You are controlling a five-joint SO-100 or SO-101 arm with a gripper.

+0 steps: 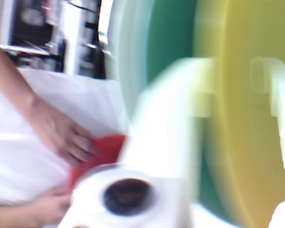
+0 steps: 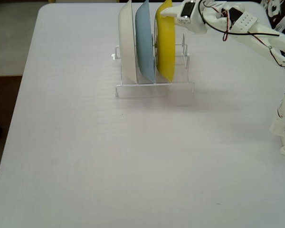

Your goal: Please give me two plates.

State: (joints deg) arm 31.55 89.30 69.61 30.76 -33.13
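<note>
My gripper [image 2: 165, 10] is at the top of the yellow plate [image 2: 166, 45], near the far edge of the table [image 2: 133, 156]. In the wrist view, one white finger [image 1: 164, 123] lies across the plate's face and the other [image 1: 282, 109] sits beyond it; the picture is blurred, so I cannot tell whether the grip is closed. The yellow plate stands on edge in the wire rack [image 2: 154, 85], rightmost in the fixed view, beside a light blue plate [image 2: 145, 45] and a white plate [image 2: 127, 42]. A person's hand [image 1: 64, 135] rests on something red [image 1: 102, 149], possibly the other plate.
</note>
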